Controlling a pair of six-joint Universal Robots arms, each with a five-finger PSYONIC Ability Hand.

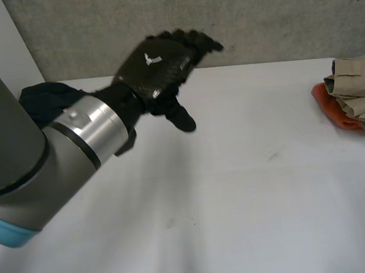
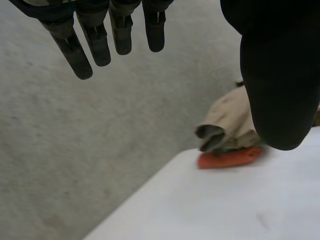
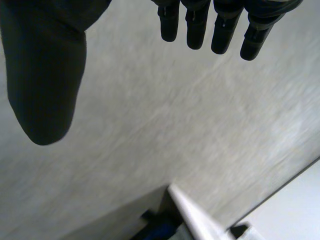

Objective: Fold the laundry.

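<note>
Open going across the middle and near side of the white table (image 1: 238,201): bare surface, nothing to steer round. Blocked at the far right edge by a small pile of laundry, beige cloth (image 1: 358,81) heaped on orange cloth (image 1: 331,107), right at the table's rim. Crowded on the left by the left arm (image 1: 19,155) stretched above the tabletop, with the left hand (image 1: 158,65) raised near the far edge, fingers straight. Wide clear gap between that hand and the pile. Closed off behind the table by a grey wall (image 1: 255,17). Free air around the right hand (image 3: 45,75), fingers straight, wall beyond.
</note>
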